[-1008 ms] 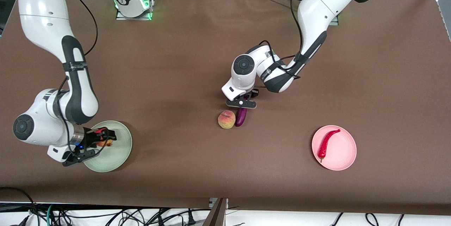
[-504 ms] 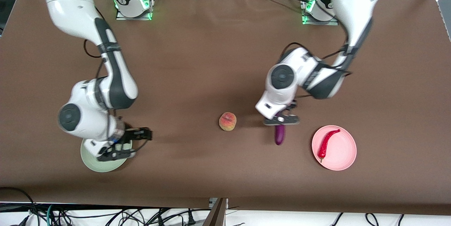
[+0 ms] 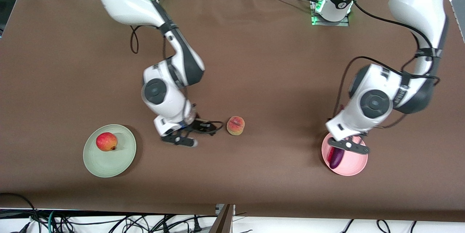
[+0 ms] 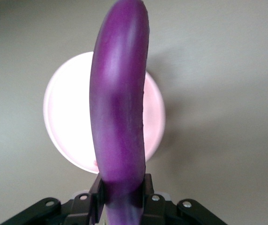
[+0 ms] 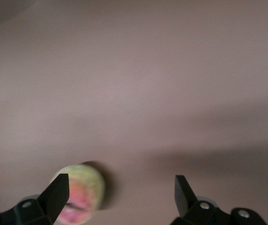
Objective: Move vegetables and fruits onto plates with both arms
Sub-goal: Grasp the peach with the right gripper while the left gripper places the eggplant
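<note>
While the left gripper [image 3: 347,145] clamps the eggplant [image 4: 120,112] over the pink plate [image 3: 354,165], the right gripper [image 3: 194,135] — jaws wide — hangs just beside the peach [image 3: 235,125], toward the right arm's end.

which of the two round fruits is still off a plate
The paler peach, lying on the bare table beside the right claw; the red apple sits on the green plate.

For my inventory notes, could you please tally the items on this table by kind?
Fruits: 2, apple and peach
Vegetables: 2, eggplant and chili pepper
Plates: 2, green plate and pink plate
Total: 6
</note>
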{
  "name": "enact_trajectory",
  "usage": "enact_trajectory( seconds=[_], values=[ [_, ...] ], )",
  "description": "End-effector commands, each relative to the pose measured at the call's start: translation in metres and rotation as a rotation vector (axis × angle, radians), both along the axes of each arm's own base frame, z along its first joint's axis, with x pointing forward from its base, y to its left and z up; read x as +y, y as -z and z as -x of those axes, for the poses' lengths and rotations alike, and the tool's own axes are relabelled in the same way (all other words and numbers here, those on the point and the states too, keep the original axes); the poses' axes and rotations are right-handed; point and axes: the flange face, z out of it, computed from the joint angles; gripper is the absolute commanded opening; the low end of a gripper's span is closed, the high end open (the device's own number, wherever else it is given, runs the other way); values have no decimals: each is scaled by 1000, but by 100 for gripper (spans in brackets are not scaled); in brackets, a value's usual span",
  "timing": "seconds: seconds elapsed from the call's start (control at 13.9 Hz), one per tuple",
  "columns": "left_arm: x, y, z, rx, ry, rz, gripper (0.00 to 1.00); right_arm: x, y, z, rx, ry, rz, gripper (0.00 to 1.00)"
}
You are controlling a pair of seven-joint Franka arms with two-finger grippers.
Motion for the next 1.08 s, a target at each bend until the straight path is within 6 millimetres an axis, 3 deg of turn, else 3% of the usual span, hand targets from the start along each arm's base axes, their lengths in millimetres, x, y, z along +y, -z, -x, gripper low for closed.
enact_trajectory(
  seconds=[0.0,0.07,0.36,0.5,0.72,0.79,0.86,0.94,1.01],
  values=[
    [42,23,-14,18,129,-32,0,32,17,14,-42,55,-29,99],
    [53,33,-14,35,135,-42,0,43,25,21,-49,49,-30,99],
    [61,65,-23,-20,147,-15,0,82,61,48,-79,-9,-26,99],
    [74,76,-22,-6,140,-29,1,89,72,53,-97,-16,-34,99],
    [71,89,-20,10,135,-23,10,96,87,58,-119,-26,-41,99],
    [68,96,-19,19,139,-21,19,97,92,59,-119,-26,-39,99],
    [65,98,-18,22,140,-21,52,97,94,59,-126,-25,-41,99],
    [66,100,-18,25,139,-20,97,97,97,59,-138,-33,-38,97],
    [70,98,-19,22,145,-21,100,97,100,59,-156,-45,-30,89]
  ],
)
